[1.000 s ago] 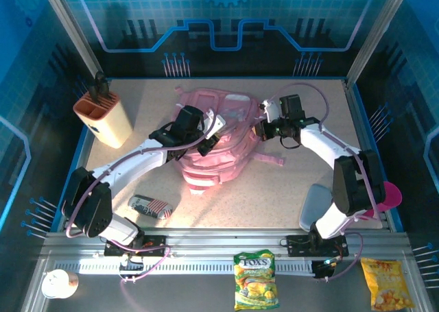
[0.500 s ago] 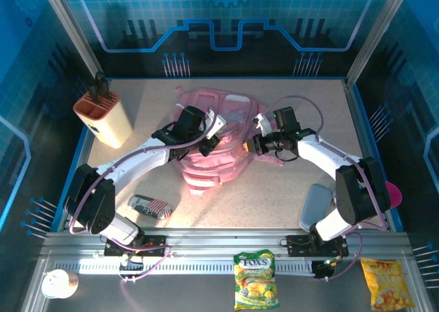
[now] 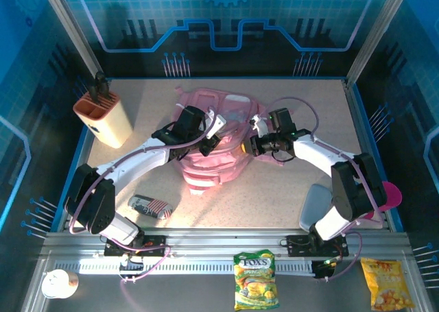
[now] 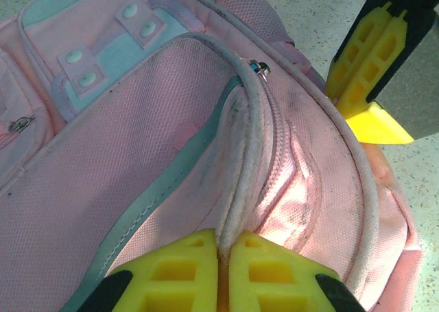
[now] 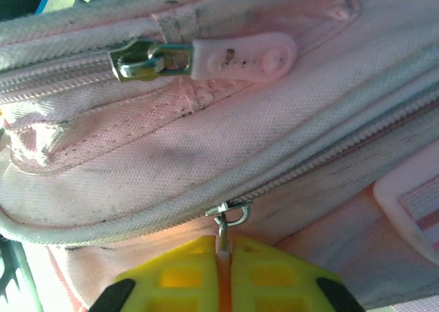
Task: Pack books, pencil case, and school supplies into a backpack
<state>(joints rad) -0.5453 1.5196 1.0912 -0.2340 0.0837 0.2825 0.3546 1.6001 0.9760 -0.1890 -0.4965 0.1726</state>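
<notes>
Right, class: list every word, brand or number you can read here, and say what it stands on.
"FOXS": on the green and yellow sweet bag.
Orange snack bag: print too blurred to read.
Pencil case: print too small to read.

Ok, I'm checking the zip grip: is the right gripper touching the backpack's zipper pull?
Touching. Right wrist view: the right gripper is pinched shut on the zipper pull of the backpack.
</notes>
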